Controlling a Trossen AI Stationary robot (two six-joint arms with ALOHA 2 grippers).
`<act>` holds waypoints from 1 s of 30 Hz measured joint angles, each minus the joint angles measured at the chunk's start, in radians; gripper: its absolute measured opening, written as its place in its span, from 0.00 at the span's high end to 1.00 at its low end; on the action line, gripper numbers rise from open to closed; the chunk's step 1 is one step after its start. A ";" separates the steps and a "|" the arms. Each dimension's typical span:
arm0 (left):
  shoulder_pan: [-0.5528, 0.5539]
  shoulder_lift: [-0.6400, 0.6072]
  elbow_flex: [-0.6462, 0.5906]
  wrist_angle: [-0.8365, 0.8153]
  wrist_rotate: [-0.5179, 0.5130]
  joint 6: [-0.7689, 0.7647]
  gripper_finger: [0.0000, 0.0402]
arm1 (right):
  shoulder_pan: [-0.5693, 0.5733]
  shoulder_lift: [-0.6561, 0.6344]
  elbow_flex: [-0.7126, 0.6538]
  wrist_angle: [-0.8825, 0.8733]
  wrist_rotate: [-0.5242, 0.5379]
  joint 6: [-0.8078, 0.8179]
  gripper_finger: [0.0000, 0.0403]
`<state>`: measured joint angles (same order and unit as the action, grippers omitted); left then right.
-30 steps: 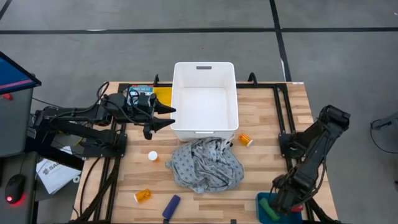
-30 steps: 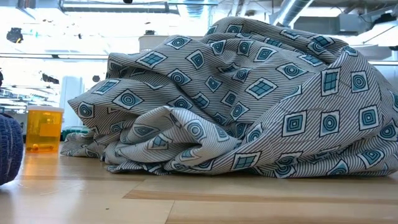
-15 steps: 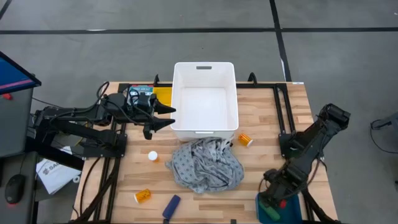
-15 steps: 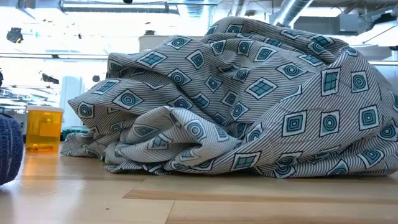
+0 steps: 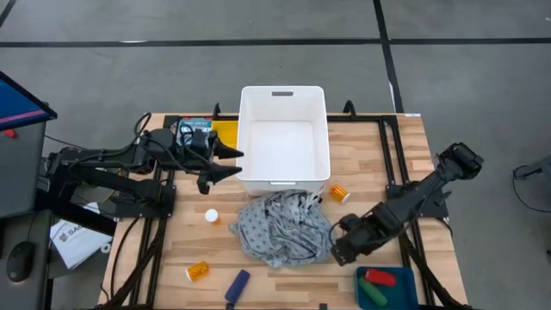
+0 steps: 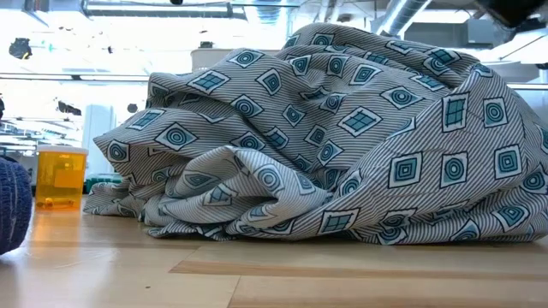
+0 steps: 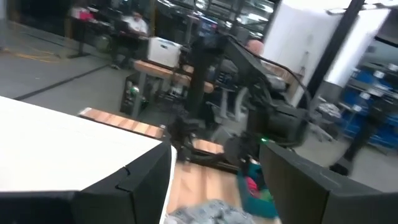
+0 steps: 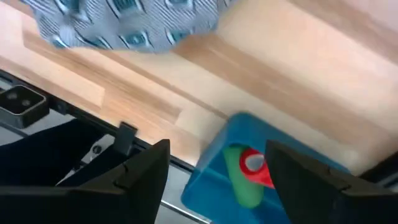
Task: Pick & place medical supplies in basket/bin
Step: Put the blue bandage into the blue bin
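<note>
A grey patterned cloth (image 5: 284,228) lies crumpled on the table's middle, filling the low view (image 6: 325,137). Orange pill bottles lie at the cloth's far right (image 5: 340,193) and at the near left (image 5: 197,271), one showing in the low view (image 6: 60,175). A white cap (image 5: 211,215) and a dark blue cylinder (image 5: 237,286) lie to the cloth's left. The white bin (image 5: 284,185) stands at the far middle. My right gripper (image 5: 337,252) hovers open, pointing down, beside the cloth's right edge. My left gripper (image 5: 231,162) waits open and level at the bin's left wall.
A blue tray (image 5: 405,297) at the near right corner holds a red bottle (image 5: 379,277) and a green piece (image 5: 372,293), both also in the right wrist view (image 8: 249,168). A flat teal printed box (image 5: 196,127) lies at the far left, behind my left arm.
My right gripper has swung from above the blue tray toward the table's left and a little toward the far edge, ending beside the cloth, and has turned at the wrist. The red bottle and green piece now show uncovered in the tray.
</note>
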<state>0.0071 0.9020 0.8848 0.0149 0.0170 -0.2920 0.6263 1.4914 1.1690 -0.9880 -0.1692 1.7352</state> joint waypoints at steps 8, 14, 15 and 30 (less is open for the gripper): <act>-0.135 -0.012 0.000 -0.166 0.176 -0.002 0.41 | -0.002 -0.041 0.000 -0.012 0.065 -0.042 0.35; -0.374 0.007 0.012 -0.233 0.041 -0.001 0.41 | 0.044 -0.107 0.000 -0.032 0.153 0.011 0.35; -0.418 0.026 0.031 -0.276 -0.008 -0.003 0.41 | 0.054 -0.114 0.000 -0.034 0.171 0.024 0.35; -0.709 0.444 0.367 -0.722 -0.166 -0.482 0.33 | 0.299 -0.131 0.000 -0.003 0.377 0.162 0.35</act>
<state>-0.7023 1.3460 1.2523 -0.7067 -0.1490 -0.7736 0.9257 1.3608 1.1694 -0.9910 0.2081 1.8969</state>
